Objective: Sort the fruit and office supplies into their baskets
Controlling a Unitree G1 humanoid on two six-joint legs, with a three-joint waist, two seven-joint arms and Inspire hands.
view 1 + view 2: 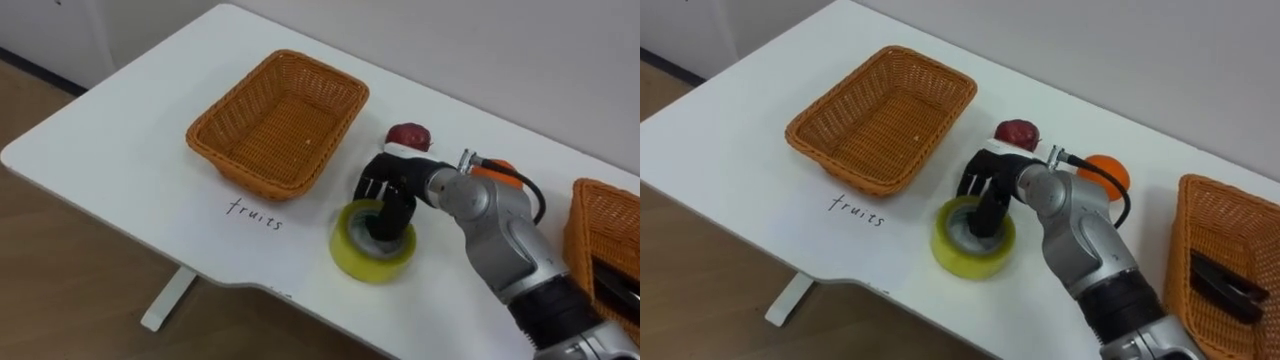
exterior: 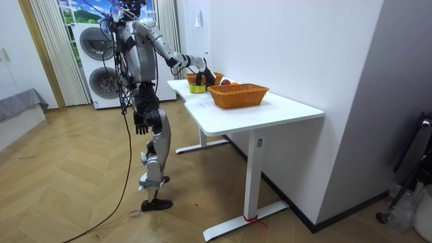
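Observation:
A yellow tape roll [image 1: 372, 262] lies flat on the white table [image 1: 130, 170], just in front of the middle. My right hand [image 1: 392, 182] reaches down onto it, thumb inside the hole and curled fingers over the far rim, pinching the wall. A dark red apple [image 1: 408, 135] rests right behind the hand, and an orange [image 1: 1106, 172] sits behind my forearm. The wicker fruit basket [image 1: 240, 165] stands empty to the left, marked by the handwritten word "fruits" [image 1: 254, 213]. My left hand [image 2: 140, 125] hangs relaxed by my thigh.
A second wicker basket [image 1: 580, 230] at the table's right end holds a black office item [image 1: 1220, 280]. The table's near edge runs close below the tape roll. In the room view I stand at the table's long side, with washing machines [image 2: 101, 64] behind me.

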